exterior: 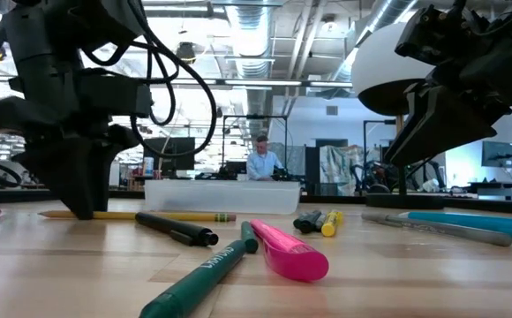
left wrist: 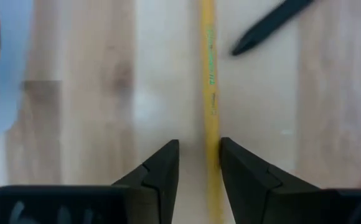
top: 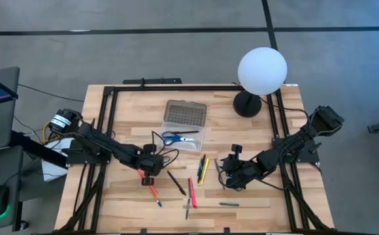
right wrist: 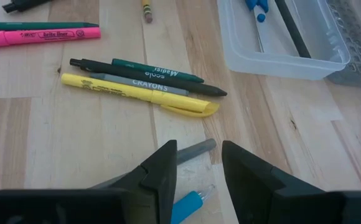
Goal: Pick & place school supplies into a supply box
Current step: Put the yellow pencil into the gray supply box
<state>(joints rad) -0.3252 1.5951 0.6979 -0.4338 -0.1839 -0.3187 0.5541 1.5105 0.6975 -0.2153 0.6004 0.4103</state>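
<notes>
"CRAYONS" stands on the thin grey pen (right wrist: 144, 86). The pink highlighter (right wrist: 40, 37) reads "Brite Liner". Print on the yellow pencil (left wrist: 209, 74) is unreadable.

Both arms are stretched in low over the table from opposite sides, elbows bent, wrists angled down. Left gripper (top: 148, 181) is right down at the surface, fingers (left wrist: 162, 171) parted with a narrow gap between them. Right gripper (top: 229, 181) hangs a bit above the wood, fingers (right wrist: 162, 168) apart too, nothing clamped.
</notes>
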